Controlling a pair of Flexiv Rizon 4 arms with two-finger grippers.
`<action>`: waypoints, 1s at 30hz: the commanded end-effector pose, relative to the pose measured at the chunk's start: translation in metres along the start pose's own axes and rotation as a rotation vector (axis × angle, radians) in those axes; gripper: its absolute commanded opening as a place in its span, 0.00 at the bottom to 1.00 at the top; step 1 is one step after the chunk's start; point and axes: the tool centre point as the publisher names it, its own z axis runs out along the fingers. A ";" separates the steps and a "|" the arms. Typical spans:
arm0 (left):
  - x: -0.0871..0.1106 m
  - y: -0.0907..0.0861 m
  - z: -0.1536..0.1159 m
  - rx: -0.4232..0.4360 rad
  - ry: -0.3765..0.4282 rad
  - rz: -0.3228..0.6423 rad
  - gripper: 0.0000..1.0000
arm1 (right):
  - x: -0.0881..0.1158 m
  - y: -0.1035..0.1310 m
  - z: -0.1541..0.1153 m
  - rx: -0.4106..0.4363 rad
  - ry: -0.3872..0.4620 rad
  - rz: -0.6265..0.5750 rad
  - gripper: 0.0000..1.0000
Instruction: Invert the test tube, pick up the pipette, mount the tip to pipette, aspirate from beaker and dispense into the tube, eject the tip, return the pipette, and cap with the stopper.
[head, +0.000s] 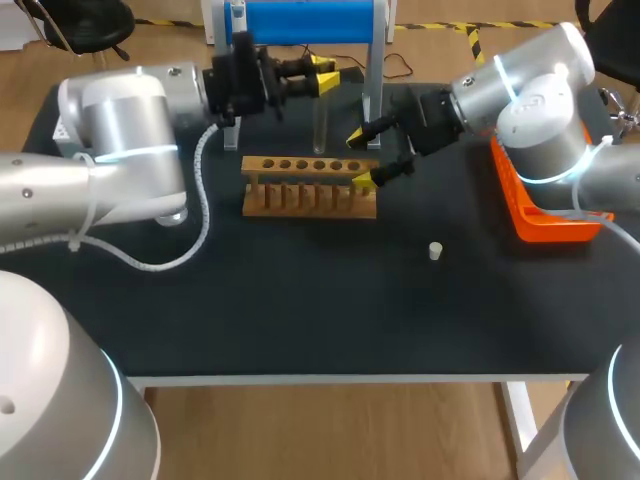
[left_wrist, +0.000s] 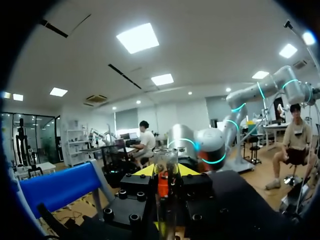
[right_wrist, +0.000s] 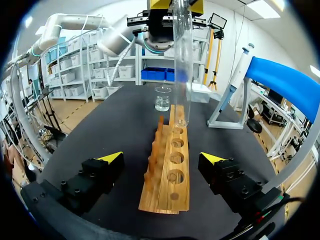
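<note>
Currently clamping the test tube (head: 320, 130) in the left gripper (head: 325, 77): fingers pinching the glass from both sides just under the rim, holding it upright, mouth up, rounded end down. Hanging it over the hole row of the wooden rack (head: 258, 166), toward the rack's 3 o'clock half; failing to tell which hole, or whether already touching wood.

Parking the right gripper (head: 362, 157) at the rack's 3 o'clock end, fingers spread wide, gripping nothing, bracketing the rack end, not showing contact either way.

Reading this as seating the tube in the rack: judging inversion done, pipette work and capping not yet started. Seeing the pipette (right_wrist: 237, 75) hanging on the blue-topped stand (head: 310, 20) at the rack's 12 o'clock, the beaker (right_wrist: 162, 98) dead ahead of the right gripper past the rack's far end, the stopper (head: 435, 250) lying at the rack's 5 o'clock, well apart.

Doing it well, probably: centring the rounded end over one hole before descending, keeping the tube plumb, lowering slowly and straight, backing off if catching on the hole edge. Releasing only after bottoming out, then withdrawing toward 9 o'clock along the finger line to avoid tipping the tube. Keeping the right fingers off the glass meanwhile.
</note>
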 end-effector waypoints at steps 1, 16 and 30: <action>-0.010 0.000 -0.002 0.008 0.022 -0.021 0.00 | 0.000 0.000 0.000 0.000 0.000 -0.001 1.00; -0.017 0.006 -0.002 0.030 0.025 -0.117 0.00 | 0.000 0.000 0.000 0.000 0.000 -0.001 1.00; -0.017 0.020 0.000 0.024 0.041 -0.104 0.00 | 0.000 0.000 0.000 0.000 0.000 -0.001 1.00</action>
